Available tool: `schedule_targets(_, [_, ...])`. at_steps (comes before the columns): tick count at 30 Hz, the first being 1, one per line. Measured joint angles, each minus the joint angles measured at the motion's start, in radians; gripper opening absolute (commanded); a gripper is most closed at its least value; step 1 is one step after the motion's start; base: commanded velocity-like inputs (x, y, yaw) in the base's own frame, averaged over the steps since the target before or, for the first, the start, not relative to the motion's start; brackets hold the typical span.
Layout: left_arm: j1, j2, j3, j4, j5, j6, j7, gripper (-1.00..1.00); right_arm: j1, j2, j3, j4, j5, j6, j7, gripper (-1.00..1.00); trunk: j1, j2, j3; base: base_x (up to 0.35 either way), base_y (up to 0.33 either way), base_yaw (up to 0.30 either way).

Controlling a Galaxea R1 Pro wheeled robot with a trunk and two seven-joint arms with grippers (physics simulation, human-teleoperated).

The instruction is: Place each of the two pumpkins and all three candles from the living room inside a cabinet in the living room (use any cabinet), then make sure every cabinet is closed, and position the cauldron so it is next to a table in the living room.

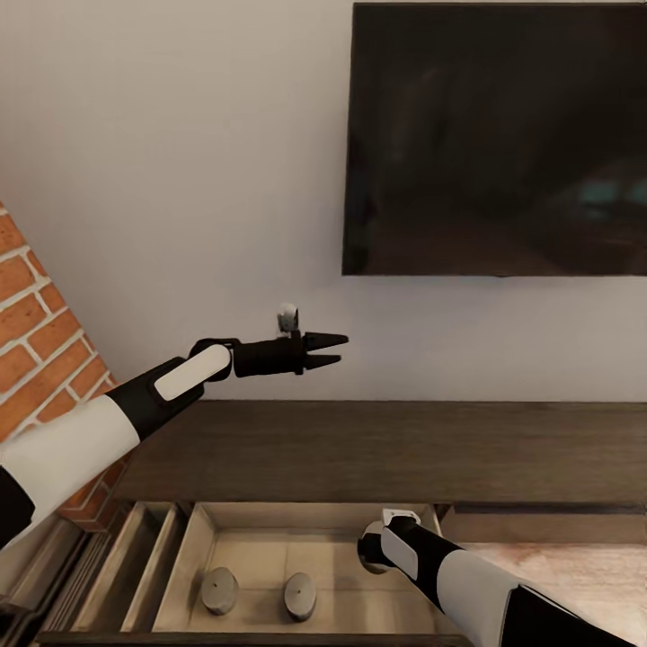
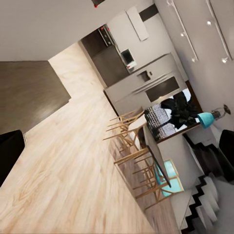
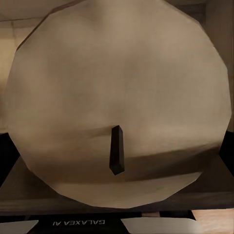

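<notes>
The low dark-brown cabinet [image 1: 386,449] stands against the wall with its left drawer [image 1: 193,548] pulled out. Two grey-beige candles [image 1: 219,589] [image 1: 299,595] stand on the drawer's floor. My right gripper [image 1: 368,548] hangs over the drawer's right part, pointing down. In the right wrist view a third candle [image 3: 117,87] with a dark wick [image 3: 116,157] sits right between the dark fingers [image 3: 5,161], so the gripper is shut on it. My left gripper [image 1: 334,350] is held up above the cabinet top, open and with nothing in it. Pumpkins and cauldron are out of view.
A large black TV [image 1: 494,135] hangs on the white wall above the cabinet. A brick wall [image 1: 36,350] borders the left side. The left wrist view looks across wood floor [image 2: 73,165] to wooden chairs [image 2: 136,146], a kitchen and stairs [image 2: 204,204].
</notes>
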Motion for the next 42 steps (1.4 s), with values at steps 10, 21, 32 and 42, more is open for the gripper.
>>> schedule_targets(10, [0.0, -0.001, 0.002, 0.025, 0.001, 0.001, -0.001, 1.0, 0.0, 0.0, 0.0, -0.001, 0.002, 0.0, 0.0, -1.0, 0.038, -0.07, -0.031, -0.095, 0.03, -0.001])
schedule_targets(21, [0.0, 0.0, 0.002, 0.025, 0.001, 0.001, -0.001, 1.0, 0.001, 0.001, 0.001, -0.003, 0.006, 0.0, 0.002, -1.0, 0.08, -0.147, -0.066, -0.001, 0.001, 0.0])
schedule_targets(32, [0.0, 0.0, 0.002, 0.025, 0.001, 0.001, -0.001, 1.0, 0.002, 0.001, 0.002, -0.003, 0.011, -0.001, 0.002, -1.0, 0.123, -0.224, -0.1, 0.0, 0.0, 0.0])
schedule_targets(42, [0.0, 0.0, 0.002, 0.025, 0.001, 0.001, -0.001, 1.0, 0.002, 0.001, 0.002, -0.003, 0.013, -0.002, 0.002, -1.0, 0.161, -0.294, -0.131, 0.0, 0.0, 0.0])
